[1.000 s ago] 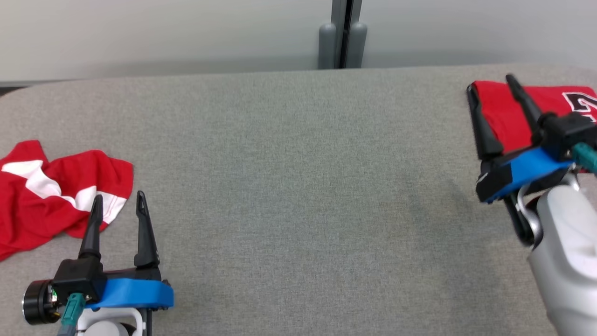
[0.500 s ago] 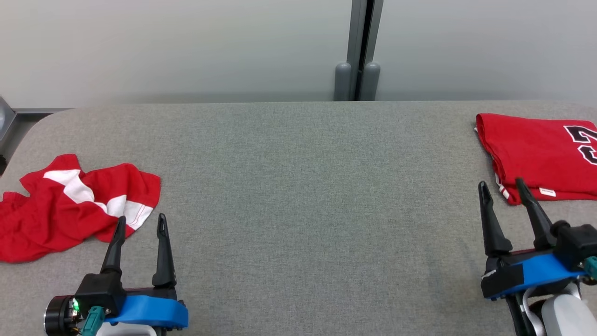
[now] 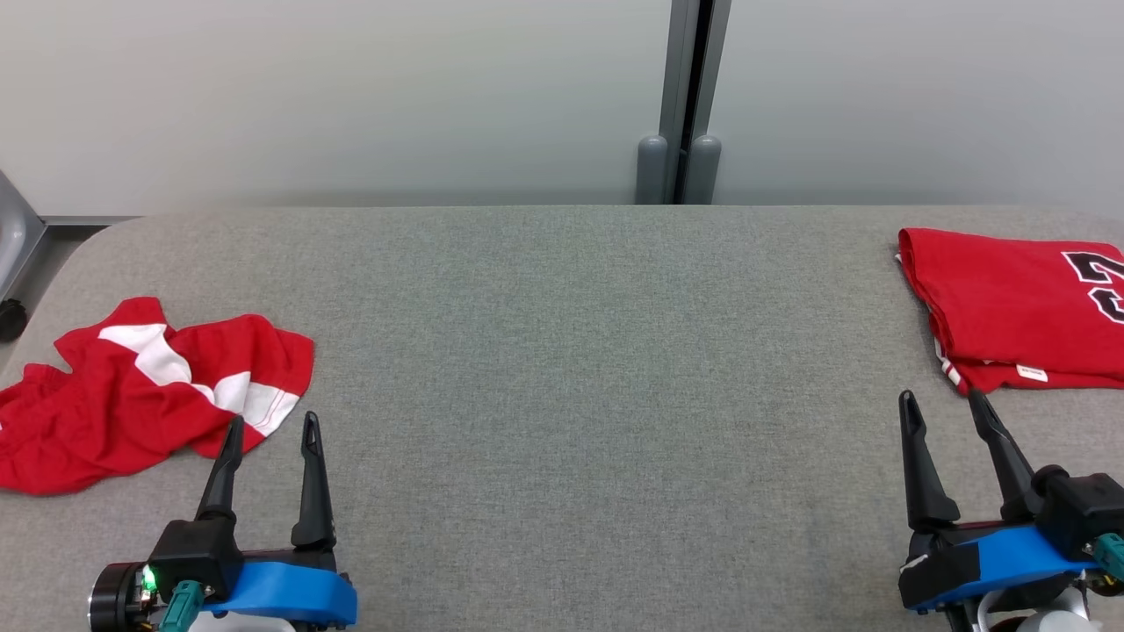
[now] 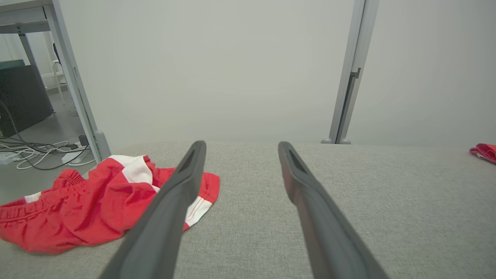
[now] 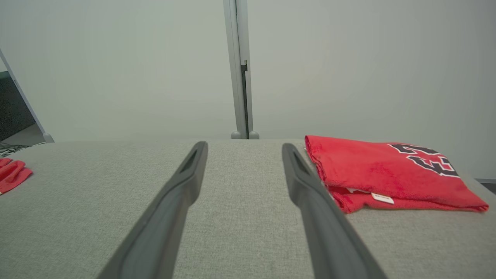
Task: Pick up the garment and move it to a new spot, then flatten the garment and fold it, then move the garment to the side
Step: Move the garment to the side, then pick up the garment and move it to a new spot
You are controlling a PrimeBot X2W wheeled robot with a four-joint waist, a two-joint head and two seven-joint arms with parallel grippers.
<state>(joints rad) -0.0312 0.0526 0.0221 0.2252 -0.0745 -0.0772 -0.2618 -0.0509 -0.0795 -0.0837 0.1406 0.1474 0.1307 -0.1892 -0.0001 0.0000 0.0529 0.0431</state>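
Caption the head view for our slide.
Left end effector and right end effector open; crumpled garment left, folded shirt right.

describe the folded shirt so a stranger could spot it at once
Follow the grey table to its right end. The folded red shirt lies flat there, just beyond the right gripper. Unlike the crumpled red-and-white garment at the left end, it is neatly squared and bears black lettering.

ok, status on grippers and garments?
Left gripper open, empty, by the crumpled red garment. Right gripper open, empty, just short of the folded red shirt at the table right side. Nothing in the way.
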